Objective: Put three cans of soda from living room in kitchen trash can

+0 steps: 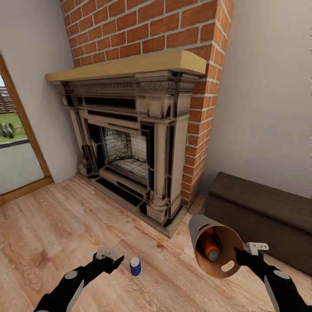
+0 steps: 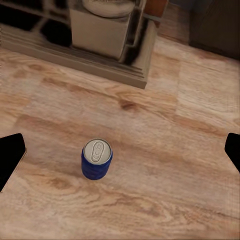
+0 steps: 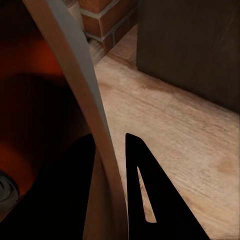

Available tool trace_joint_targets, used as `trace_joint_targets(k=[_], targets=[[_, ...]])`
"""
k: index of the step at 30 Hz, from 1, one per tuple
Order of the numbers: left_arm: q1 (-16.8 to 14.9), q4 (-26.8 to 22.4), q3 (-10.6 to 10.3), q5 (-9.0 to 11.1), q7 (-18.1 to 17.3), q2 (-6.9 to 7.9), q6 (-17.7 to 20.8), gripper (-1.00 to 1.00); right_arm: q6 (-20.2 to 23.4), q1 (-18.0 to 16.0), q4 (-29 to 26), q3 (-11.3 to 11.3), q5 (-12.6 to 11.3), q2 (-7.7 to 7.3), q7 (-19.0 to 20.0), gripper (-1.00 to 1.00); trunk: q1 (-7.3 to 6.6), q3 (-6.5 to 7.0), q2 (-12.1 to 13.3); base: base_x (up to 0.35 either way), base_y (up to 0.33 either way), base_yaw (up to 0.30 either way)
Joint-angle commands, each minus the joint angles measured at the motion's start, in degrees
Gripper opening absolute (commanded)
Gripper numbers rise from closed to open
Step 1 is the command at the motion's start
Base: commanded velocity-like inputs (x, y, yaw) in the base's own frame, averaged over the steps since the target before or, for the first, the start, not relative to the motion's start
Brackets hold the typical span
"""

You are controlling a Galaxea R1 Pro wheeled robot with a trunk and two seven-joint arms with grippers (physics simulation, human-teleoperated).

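With the left gripper (image 2: pixel 120 147) spread wide above the upright blue silver-topped soda can (image 2: pixel 96 159) between its jaws, lower straight and centre it, while the right gripper (image 3: pixel 112 165) clamps the tilted grey metal bin's (image 1: pixel 215 251) rim, an orange can (image 1: pixel 209 248) inside.

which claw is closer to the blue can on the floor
Left. The left claw hangs open just beside the blue can, which stands upright on the wood floor. The right claw is farther off, pinching the rim of the tilted trash can.
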Motion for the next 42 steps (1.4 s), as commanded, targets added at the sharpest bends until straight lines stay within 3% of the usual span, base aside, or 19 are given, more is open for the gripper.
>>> trace_joint_targets(k=[1, 14, 34, 42], targets=[[0.00, 0.01, -0.04, 0.00, 0.18, 0.00, 0.00, 1.00, 0.05, -0.04, -0.08, -0.04, -0.58, 0.11, 0.19, -1.00, 0.00, 0.08, 0.00, 0.000, 0.318, -0.187], [0.00, 0.01, -0.11, 0.00, 1.94, 0.00, 0.03, 1.00, 0.64, -0.08, 0.06, -0.01, -0.63, 0.39, 0.32, -1.00, 0.00, 0.45, 0.00, 0.000, 0.226, -0.153], [0.00, 0.01, -0.06, 0.03, 2.90, 0.00, 0.00, 1.00, 0.66, -0.08, 0.09, 0.05, -0.84, 1.32, 0.19, -1.00, 0.00, -0.97, 0.00, 0.000, 0.004, -0.005], [0.00, 1.01, -1.83, 0.08, 3.58, 0.00, -0.09, 1.00, 0.66, -0.08, 0.09, 0.05, -0.80, 1.40, 0.03, -1.00, 0.00, -1.70, 0.00, 0.000, -0.203, 0.000]])
